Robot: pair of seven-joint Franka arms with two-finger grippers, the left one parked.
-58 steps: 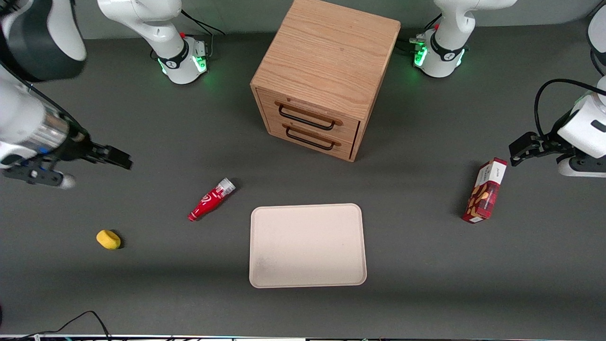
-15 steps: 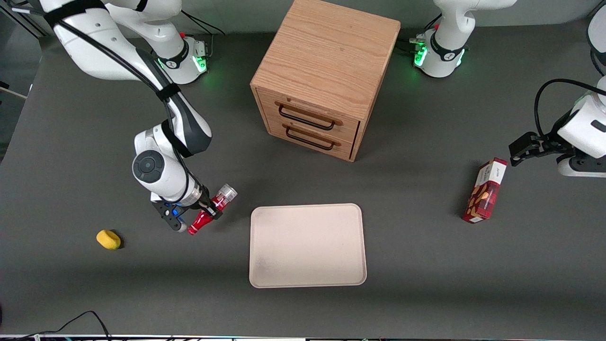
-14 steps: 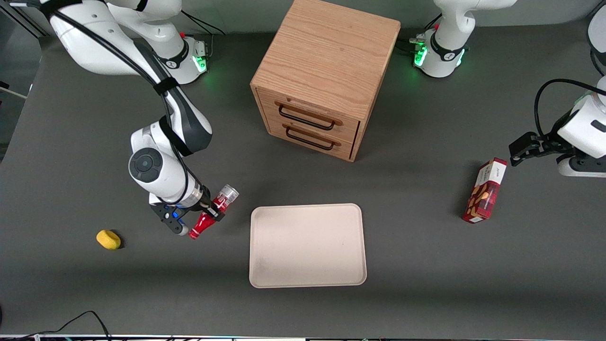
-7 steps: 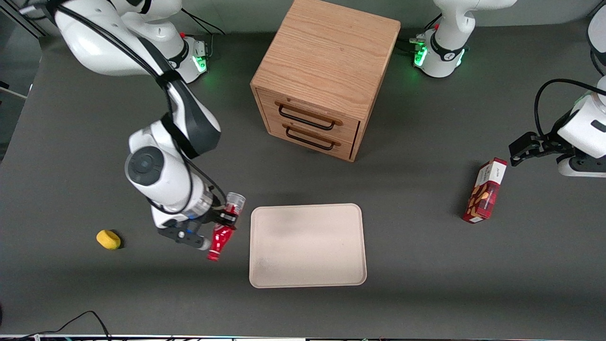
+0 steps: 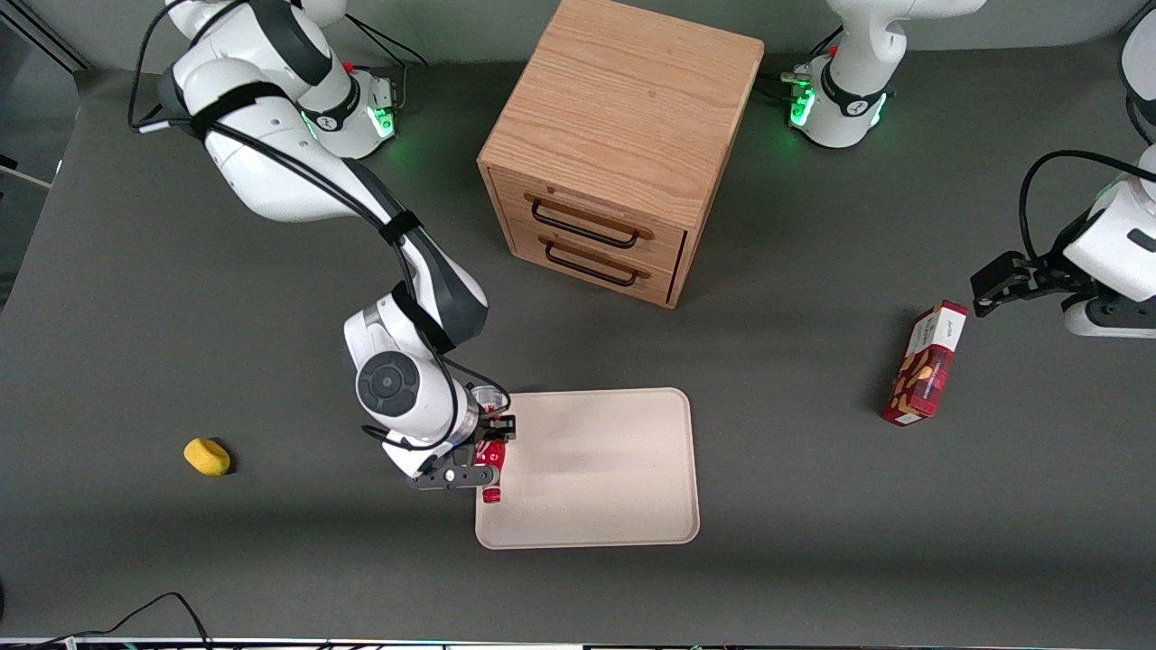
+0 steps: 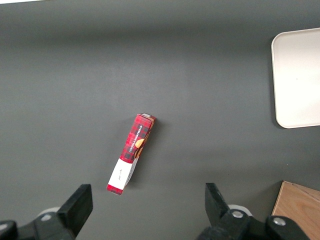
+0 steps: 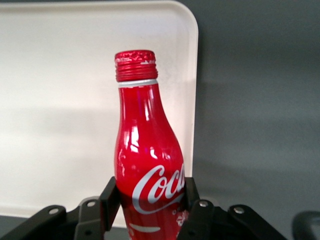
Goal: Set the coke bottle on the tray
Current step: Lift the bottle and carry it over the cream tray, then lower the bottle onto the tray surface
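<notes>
My right gripper (image 5: 490, 444) is shut on the coke bottle (image 5: 492, 465), a slim red bottle with a white swirl logo, and holds it above the edge of the tray (image 5: 605, 469) that lies toward the working arm's end. In the front view the arm hides most of the bottle; its red cap end points toward the front camera. The right wrist view shows the coke bottle (image 7: 147, 155) between the two black fingers (image 7: 109, 201), its red cap over the beige tray (image 7: 60, 100) near a rounded corner. The tray is flat, beige and bare.
A wooden two-drawer cabinet (image 5: 619, 144) stands farther from the front camera than the tray. A red snack box (image 5: 926, 364) lies toward the parked arm's end and shows in the left wrist view (image 6: 131, 152). A yellow lemon (image 5: 207, 456) lies toward the working arm's end.
My gripper came in, closed on the bottle where it lay on the table, lifted it and carried it sideways to above the tray's edge, turning the cap toward the front camera.
</notes>
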